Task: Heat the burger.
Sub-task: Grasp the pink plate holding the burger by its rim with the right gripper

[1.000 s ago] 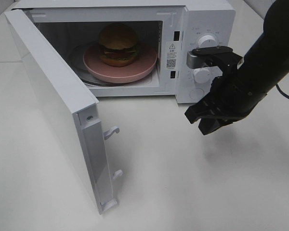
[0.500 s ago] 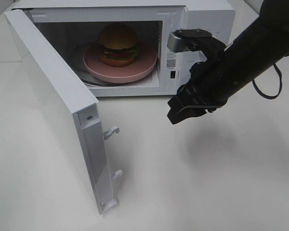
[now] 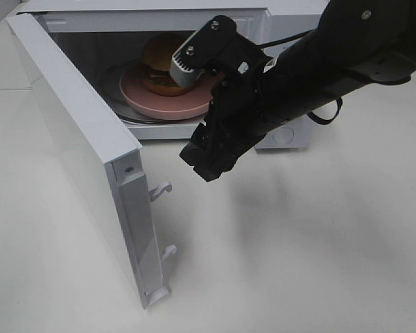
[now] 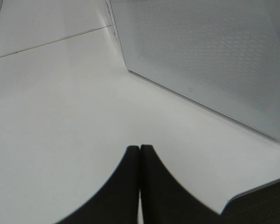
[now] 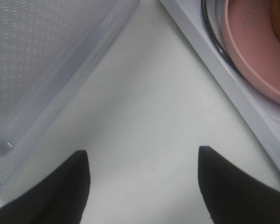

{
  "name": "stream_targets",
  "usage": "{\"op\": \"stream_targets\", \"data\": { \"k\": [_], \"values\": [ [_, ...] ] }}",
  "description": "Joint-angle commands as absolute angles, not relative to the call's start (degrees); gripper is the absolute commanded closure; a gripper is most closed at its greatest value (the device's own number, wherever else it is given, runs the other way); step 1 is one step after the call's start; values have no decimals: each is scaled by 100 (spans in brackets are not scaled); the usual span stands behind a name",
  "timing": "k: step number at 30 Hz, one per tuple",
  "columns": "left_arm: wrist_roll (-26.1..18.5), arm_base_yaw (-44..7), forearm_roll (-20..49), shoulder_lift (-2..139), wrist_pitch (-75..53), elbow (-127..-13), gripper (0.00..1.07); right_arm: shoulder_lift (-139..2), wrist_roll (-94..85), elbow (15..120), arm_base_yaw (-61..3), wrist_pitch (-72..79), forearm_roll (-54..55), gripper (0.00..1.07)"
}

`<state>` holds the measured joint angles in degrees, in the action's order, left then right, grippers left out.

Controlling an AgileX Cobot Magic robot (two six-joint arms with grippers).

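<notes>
The right arm (image 3: 319, 62) hides part of the burger (image 3: 158, 66) on its pink plate (image 3: 145, 98) inside the microwave (image 3: 159, 130). Right gripper (image 5: 142, 154) spread wide, empty; left gripper's (image 4: 139, 149) jaws pressed together.

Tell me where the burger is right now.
In the exterior high view the burger sits on the pink plate inside the open microwave, upper left of middle, partly hidden behind the right arm.

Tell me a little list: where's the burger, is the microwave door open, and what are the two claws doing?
burger: on the pink plate, inside the microwave
door: wide open
right claw: open, empty, in front of the microwave's opening
left claw: shut, empty, near the door
</notes>
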<state>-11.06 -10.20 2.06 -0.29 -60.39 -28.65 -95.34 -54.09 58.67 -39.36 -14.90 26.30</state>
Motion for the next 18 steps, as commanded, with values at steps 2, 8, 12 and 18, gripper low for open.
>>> {"op": "stream_targets", "data": {
  "k": [2, 8, 12, 18],
  "values": [
    [-1071, -997, 252, -149, -5964, -2848, 106, -9746, -5781, 6211, -4022, -1364, 2532, 42],
    [-1071, -997, 252, -149, -5964, -2848, 106, -10159, -6056, 6669, -4131, -1369, 2280, 42],
    [-1071, -997, 252, -149, -5964, -2848, 106, -10514, -6073, 7047, -4257, -1364, 1776, 42],
    [-1071, -997, 252, -149, -5964, -2848, 106, -10966, -6022, 7603, -4280, -1358, 1249, 42]
  ]
}}
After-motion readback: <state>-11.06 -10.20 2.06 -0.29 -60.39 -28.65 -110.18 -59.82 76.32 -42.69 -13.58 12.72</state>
